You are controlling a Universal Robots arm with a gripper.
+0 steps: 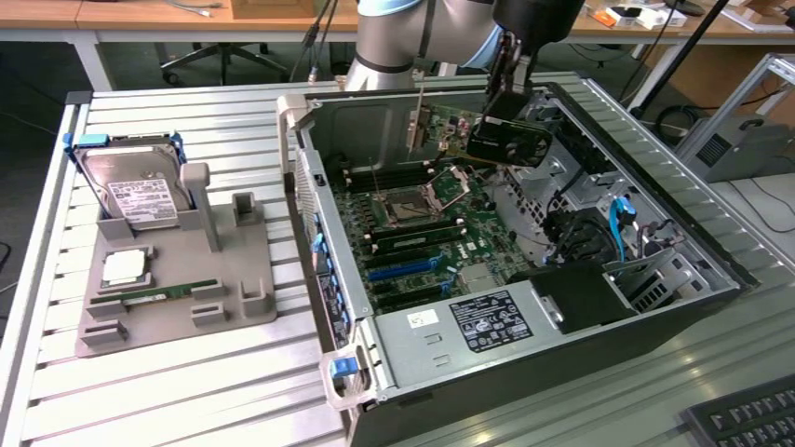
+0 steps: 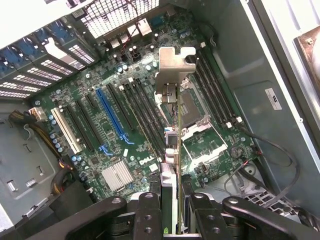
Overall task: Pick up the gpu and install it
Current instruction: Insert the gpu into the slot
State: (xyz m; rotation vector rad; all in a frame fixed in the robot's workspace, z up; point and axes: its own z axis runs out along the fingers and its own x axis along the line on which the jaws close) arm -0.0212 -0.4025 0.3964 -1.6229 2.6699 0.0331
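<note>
The gpu [image 1: 507,142], a green board with a black cooler block and a silver end bracket [image 1: 418,121], hangs over the open computer case [image 1: 326,279], above the motherboard [image 1: 416,233]. My gripper [image 1: 509,98] is opening around it from above. In the wrist view the gpu [image 2: 178,150] appears edge-on as a thin line, with its bracket [image 2: 175,67] at the far end. It is between my gripper [image 2: 176,207] fingers [image 2: 149,215]. Below it lie the motherboard's [image 2: 87,147] black expansion slots and a blue slot [image 2: 112,112].
A grey holder tray [image 1: 230,289] at the exterior view's left carries a silver hard drive [image 1: 140,191], a processor [image 1: 125,268] and a memory stick [image 1: 162,294]. Inside the case are drive cages, blue cables [image 1: 617,219] and a labelled power supply [image 1: 491,321]. A keyboard [image 1: 746,419] lies nearby.
</note>
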